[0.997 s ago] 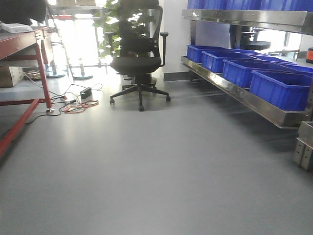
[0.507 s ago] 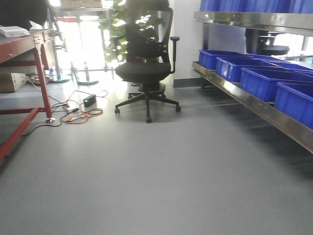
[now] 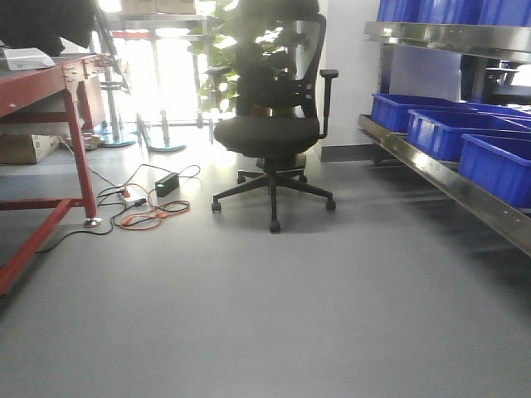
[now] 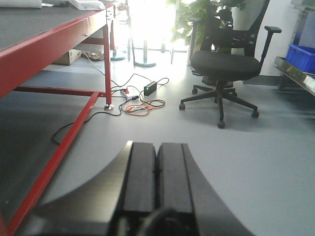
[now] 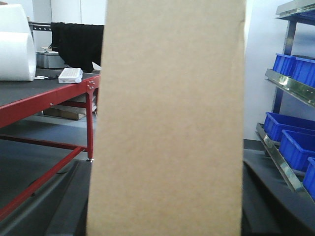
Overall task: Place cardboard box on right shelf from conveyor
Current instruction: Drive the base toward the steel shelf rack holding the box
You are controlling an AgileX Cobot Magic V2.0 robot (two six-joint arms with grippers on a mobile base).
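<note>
Smooth light grey floor point(image 3: 249, 315) all over, with a black mesh office chair point(image 3: 270, 133) parked mid-room, a red-framed table with a dark top point(image 3: 50, 79) off to the left, and the shiny stainless-steel rack shelf point(image 3: 448, 178) with its blue plastic bins point(image 3: 498, 162) running down the right. The slim tan corrugated cardboard box point(image 5: 167, 98) stands upright, long axis vertical, filling the right wrist view. The right gripper point(image 5: 165, 167) looks clamped on its sides, going by the dark fingers point(image 5: 74, 206) poking out either side. The left gripper point(image 4: 156, 147) is squeezed fully closed on nothing. So the shelf sits to the box's right and slightly ahead. My guess is it's the right arm's job, and those bins leave little spare room on the lower tier.
</note>
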